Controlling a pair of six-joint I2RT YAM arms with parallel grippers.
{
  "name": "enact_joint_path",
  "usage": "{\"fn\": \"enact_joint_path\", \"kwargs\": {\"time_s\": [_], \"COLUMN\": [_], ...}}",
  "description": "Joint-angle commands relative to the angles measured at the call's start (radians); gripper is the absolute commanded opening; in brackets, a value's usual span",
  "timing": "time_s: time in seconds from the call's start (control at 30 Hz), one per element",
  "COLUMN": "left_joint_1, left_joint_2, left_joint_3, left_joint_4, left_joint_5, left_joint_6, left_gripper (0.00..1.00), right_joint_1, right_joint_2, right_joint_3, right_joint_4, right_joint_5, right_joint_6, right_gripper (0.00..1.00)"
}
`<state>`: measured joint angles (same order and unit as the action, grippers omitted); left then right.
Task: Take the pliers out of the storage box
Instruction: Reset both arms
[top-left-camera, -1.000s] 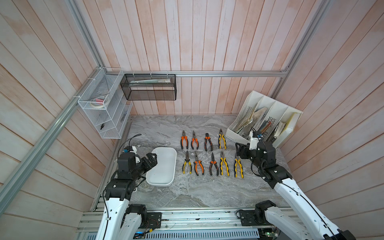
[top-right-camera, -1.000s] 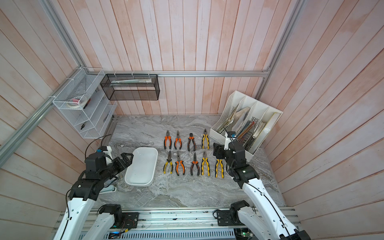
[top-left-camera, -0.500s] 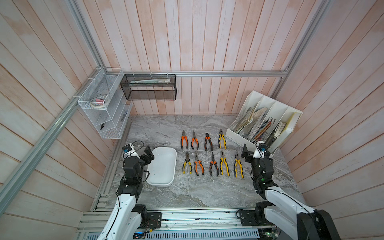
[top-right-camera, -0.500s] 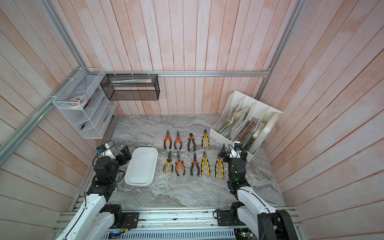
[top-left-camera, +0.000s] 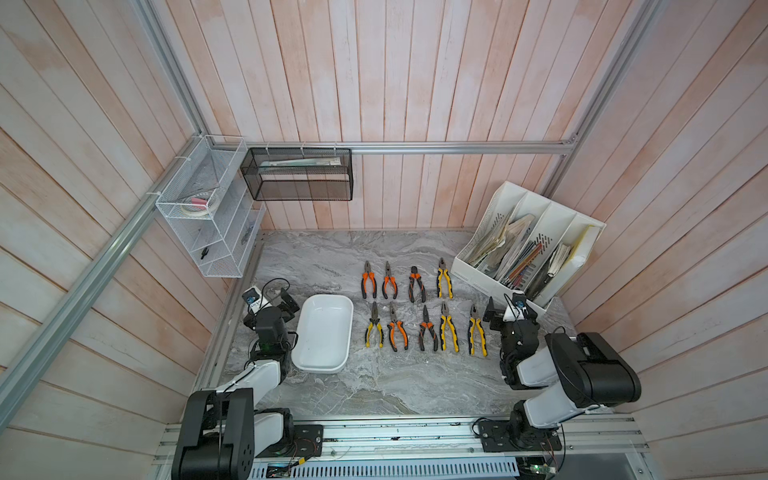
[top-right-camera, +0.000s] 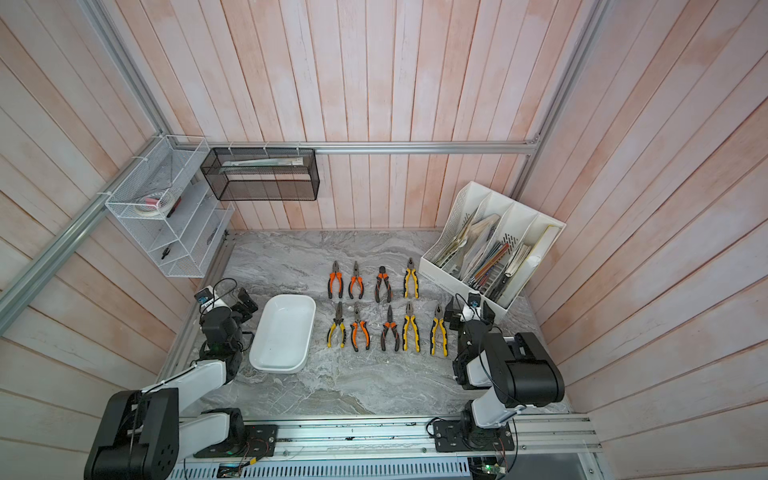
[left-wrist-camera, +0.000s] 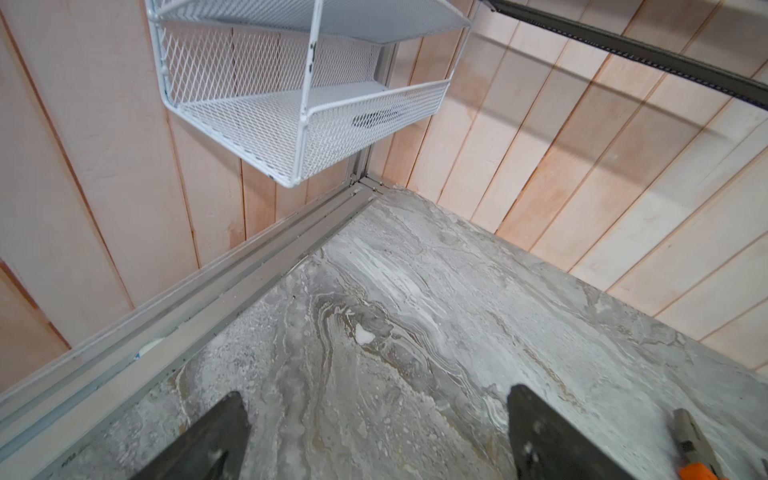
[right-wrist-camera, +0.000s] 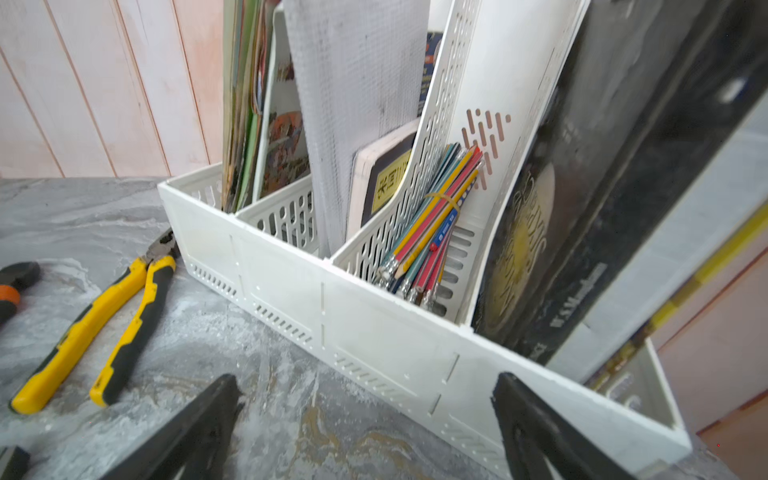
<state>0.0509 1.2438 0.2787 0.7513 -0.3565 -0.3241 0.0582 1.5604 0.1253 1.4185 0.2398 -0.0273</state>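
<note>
Several pliers (top-left-camera: 477, 332) (top-right-camera: 439, 332) with orange or yellow handles lie in two rows on the marble table. To their left stands the white storage box (top-left-camera: 324, 332) (top-right-camera: 282, 332), with nothing in it. My left gripper (top-left-camera: 286, 303) (top-right-camera: 246, 305) (left-wrist-camera: 374, 392) is open beside the box's far left corner, above bare marble. An orange-handled pliers head (left-wrist-camera: 690, 440) shows at the edge of the left wrist view. My right gripper (top-left-camera: 509, 313) (top-right-camera: 469, 313) (right-wrist-camera: 365, 377) is open and empty, just right of the rightmost yellow pliers. Another yellow pair (right-wrist-camera: 104, 316) lies to its side.
The white slotted file organizer (top-left-camera: 528, 245) (right-wrist-camera: 374, 324), full of books and pencils, stands right behind my right gripper. A white wire basket (top-left-camera: 208, 208) (left-wrist-camera: 299, 104) and a black mesh basket (top-left-camera: 299, 174) hang on the walls. Both arms sit folded low at the front rail (top-left-camera: 395, 432).
Both arms have pulled back toward the front rail and folded down. My right gripper has moved right, away from the rightmost yellow pliers. The pliers and box have not moved.
</note>
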Motion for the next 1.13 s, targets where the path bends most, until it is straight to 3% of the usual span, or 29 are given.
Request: {"fn": "enact_joint_path", "kwargs": {"time_s": [0.0, 0.17, 0.27, 0.33, 0.37, 0.47, 0.53, 0.6, 0.63, 0.67, 0.7, 0.77, 0.93, 1.1], "left_joint_1": [0.012, 0.012, 0.005, -0.027, -0.022, -0.02, -0.022, -0.025, -0.027, -0.028, -0.037, -0.043, -0.113, -0.131], "left_joint_2": [0.042, 0.036, 0.038, 0.111, 0.101, 0.246, 0.255, 0.339, 0.283, 0.292, 0.333, 0.298, 0.329, 0.337], "left_joint_3": [0.022, 0.008, -0.007, -0.04, -0.024, -0.094, -0.056, -0.076, -0.037, -0.023, -0.031, -0.014, -0.044, -0.066], "left_joint_4": [0.177, 0.198, 0.142, 0.268, 0.198, 0.537, 0.418, 0.594, 0.431, 0.399, 0.494, 0.4, 0.515, 0.576], "left_joint_5": [-0.009, 0.073, 0.098, -0.071, -0.013, 0.15, 0.205, 0.226, 0.232, 0.222, 0.213, 0.212, 0.106, 0.086], "left_joint_6": [0.089, 0.125, 0.165, 0.163, 0.139, 0.223, 0.229, 0.268, 0.254, 0.257, 0.278, 0.271, 0.329, 0.346], "left_gripper": [1.0, 1.0, 1.0, 1.0, 1.0, 1.0, 1.0, 1.0, 1.0, 1.0, 1.0, 1.0, 1.0, 1.0], "right_joint_1": [-0.006, 0.005, 0.012, 0.012, 0.013, 0.012, -0.009, -0.01, -0.011, -0.011, -0.01, -0.01, -0.011, -0.036], "right_joint_2": [0.024, 0.053, 0.057, 0.053, 0.046, 0.031, 0.014, 0.02, 0.018, 0.019, 0.019, 0.02, 0.02, 0.012], "right_joint_3": [0.013, -0.073, -0.084, -0.07, -0.058, 0.022, 0.05, 0.051, 0.05, 0.051, 0.051, 0.051, 0.052, 0.066], "right_joint_4": [0.093, 0.295, 0.321, 0.293, 0.267, 0.101, 0.013, 0.024, 0.021, 0.02, 0.023, 0.02, 0.015, -0.021], "right_joint_5": [-0.016, -0.007, -0.012, 0.005, 0.011, 0.066, 0.044, 0.045, 0.047, 0.047, 0.046, 0.046, 0.044, -0.011], "right_joint_6": [0.008, -0.008, -0.016, -0.014, -0.011, 0.007, 0.036, 0.033, 0.035, 0.035, 0.035, 0.035, 0.035, 0.049], "right_gripper": [0.98, 0.98, 0.98, 0.98, 0.98, 0.98, 0.98, 0.98, 0.98, 0.98, 0.98, 0.98, 0.98, 0.98]}}
